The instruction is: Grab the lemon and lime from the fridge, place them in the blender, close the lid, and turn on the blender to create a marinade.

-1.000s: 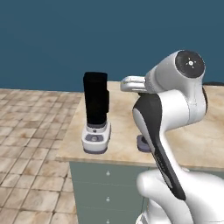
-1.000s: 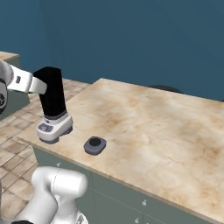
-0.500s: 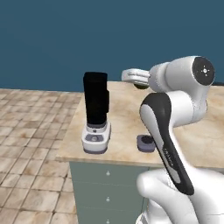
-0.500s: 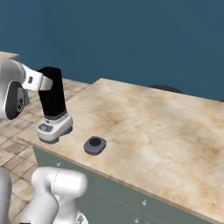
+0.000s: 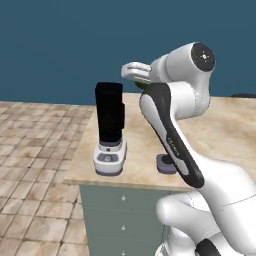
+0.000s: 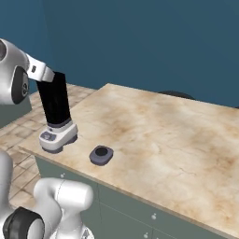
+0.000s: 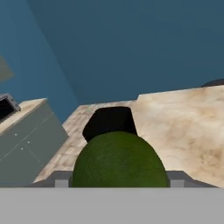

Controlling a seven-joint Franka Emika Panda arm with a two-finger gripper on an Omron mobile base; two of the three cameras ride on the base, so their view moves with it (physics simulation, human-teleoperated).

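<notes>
A dark green lime (image 7: pixel 119 159) sits between the fingers of my gripper (image 7: pixel 119 180), which is shut on it. Beyond the lime stands the blender (image 7: pixel 109 123), its black jar open at the top. From the left base, the gripper (image 5: pixel 136 75) hovers just right of and above the blender (image 5: pixel 110 125), near the jar's rim. In the right base view the hand (image 6: pixel 41 71) overlaps the blender (image 6: pixel 56 107). The lid (image 5: pixel 165 163) (image 6: pixel 101 154) lies flat on the marble counter (image 6: pixel 158 126), right of the blender's base. The lemon and the fridge are out of view.
The blender stands at the counter's left corner, close to the front edge. Grey-green drawers (image 5: pixel 125 220) run below the counter. A tiled floor (image 5: pixel 35 150) lies to the left. A dark round object (image 6: pixel 175 94) sits at the counter's back edge. Another low cabinet (image 7: pixel 26 135) is left of the hand.
The arm has swung the hand with the lime to the left and slightly up, closer to the top of the blender jar. Blender and lid have not moved.
</notes>
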